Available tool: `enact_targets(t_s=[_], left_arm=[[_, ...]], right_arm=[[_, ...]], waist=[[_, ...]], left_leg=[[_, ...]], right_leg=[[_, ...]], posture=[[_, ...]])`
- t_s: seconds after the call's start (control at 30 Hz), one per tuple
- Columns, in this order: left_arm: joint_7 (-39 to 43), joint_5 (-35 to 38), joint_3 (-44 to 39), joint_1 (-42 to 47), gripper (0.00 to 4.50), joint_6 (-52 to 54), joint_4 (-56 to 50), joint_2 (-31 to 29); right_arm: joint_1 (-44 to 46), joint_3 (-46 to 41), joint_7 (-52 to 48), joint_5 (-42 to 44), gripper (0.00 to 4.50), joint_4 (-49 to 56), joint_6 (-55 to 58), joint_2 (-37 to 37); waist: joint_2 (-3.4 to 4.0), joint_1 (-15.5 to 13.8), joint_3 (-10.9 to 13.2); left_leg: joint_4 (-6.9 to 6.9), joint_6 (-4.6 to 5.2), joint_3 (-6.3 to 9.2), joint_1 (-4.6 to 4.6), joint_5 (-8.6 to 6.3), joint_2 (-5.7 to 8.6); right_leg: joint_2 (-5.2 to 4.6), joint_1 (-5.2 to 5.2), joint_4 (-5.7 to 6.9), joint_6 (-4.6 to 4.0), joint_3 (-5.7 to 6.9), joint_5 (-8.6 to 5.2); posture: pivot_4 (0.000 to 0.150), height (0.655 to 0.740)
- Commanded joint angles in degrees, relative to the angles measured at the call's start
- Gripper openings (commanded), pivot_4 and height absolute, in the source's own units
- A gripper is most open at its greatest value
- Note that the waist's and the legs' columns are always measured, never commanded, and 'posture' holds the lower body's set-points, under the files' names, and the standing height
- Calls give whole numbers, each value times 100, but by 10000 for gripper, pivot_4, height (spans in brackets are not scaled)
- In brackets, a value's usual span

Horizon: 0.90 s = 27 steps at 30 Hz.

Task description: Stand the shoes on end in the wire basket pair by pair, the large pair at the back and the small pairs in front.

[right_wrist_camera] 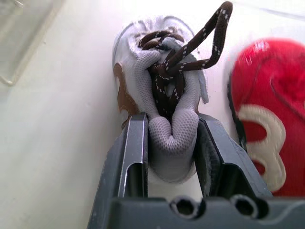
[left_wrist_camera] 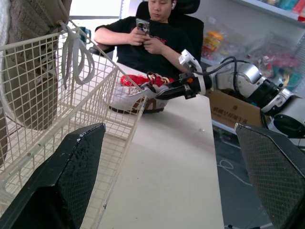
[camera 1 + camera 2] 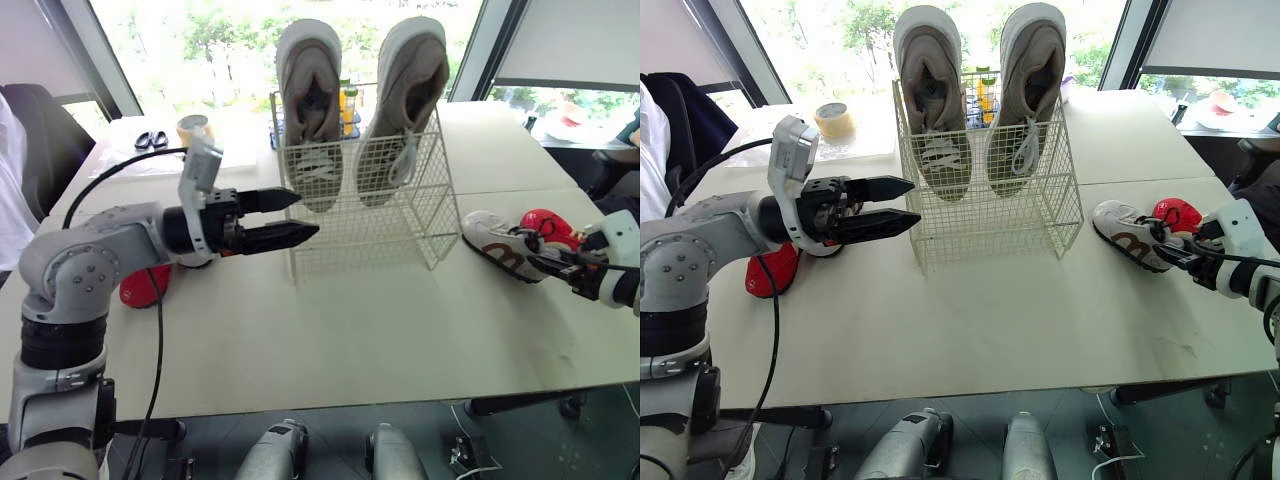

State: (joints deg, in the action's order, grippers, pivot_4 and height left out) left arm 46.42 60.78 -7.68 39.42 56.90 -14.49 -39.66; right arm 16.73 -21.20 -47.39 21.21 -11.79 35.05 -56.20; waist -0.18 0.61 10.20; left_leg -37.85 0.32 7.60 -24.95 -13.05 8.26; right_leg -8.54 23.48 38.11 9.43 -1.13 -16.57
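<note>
The wire basket [image 3: 400, 230] stands mid-table with two large grey shoes [image 3: 310, 100] [image 3: 405, 100] on end along its back. My left gripper [image 3: 305, 214] hovers open and empty just off the basket's front left corner, its fingers [image 2: 71, 176] spread wide. Under that arm a small red shoe [image 3: 145, 283] lies on the table. At the right, my right gripper [image 1: 172, 119] is shut on the heel end of a small white shoe [image 3: 492, 240] with brown laces, which rests on the table. A second red shoe [image 1: 267, 109] lies beside it on the far side.
A tape roll [image 3: 193, 128] and scissors [image 3: 151, 139] lie at the back left, bottles [image 3: 348, 105] behind the basket. A person [image 2: 152, 43] sits beyond the table's right end, beside a cardboard box [image 2: 233, 112]. The table's front edge runs close below both arms.
</note>
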Motion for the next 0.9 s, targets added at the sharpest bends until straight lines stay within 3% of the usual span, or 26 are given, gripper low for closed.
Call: enact_targets(t_s=[0.03, 0.3, 0.6, 0.7, 0.9], left_arm=[[84, 59, -119, 308, 45000, -33, 213, 50], [289, 398, -296, 1185, 45000, 485, 1339, 96], [1115, -140, 85, 1925, 45000, 528, 2194, 48], [1239, -301, 137, 1912, 45000, 442, 2116, 101], [1215, -326, 33, 1700, 45000, 460, 1877, 146]], right_arm=[[257, -689, 254, 226, 13196, 1112, 228, -402], [1752, -844, 892, 219, 13196, 1898, 178, -988], [3055, -136, 685, 737, 13196, 2499, 59, -889], [2988, -82, 581, 693, 13196, 2325, 238, -1051], [1852, -514, 392, 539, 13196, 2260, 365, -1140]], waist=[[2, -6, 1], [9, 5, 7], [9, 25, 7], [7, 5, 8], [6, 11, 9]], left_leg=[[0, 0, 0, 0, 0, 0], [8, 1, 4, 0, -2, 0], [16, 0, 1, 0, -1, 1], [16, 0, 1, 0, -1, 1], [16, 1, 2, -1, -1, 3]], right_leg=[[0, 0, 0, 0, 0, 0], [0, 2, -4, 1, 5, -1], [-2, 7, -6, 1, 2, -1], [-2, 6, -6, 1, 3, -1], [-3, 7, -7, 1, 2, 0]], posture=[[1500, 7400], [1500, 7400], [1500, 7400], [1500, 7400], [1500, 7400]])
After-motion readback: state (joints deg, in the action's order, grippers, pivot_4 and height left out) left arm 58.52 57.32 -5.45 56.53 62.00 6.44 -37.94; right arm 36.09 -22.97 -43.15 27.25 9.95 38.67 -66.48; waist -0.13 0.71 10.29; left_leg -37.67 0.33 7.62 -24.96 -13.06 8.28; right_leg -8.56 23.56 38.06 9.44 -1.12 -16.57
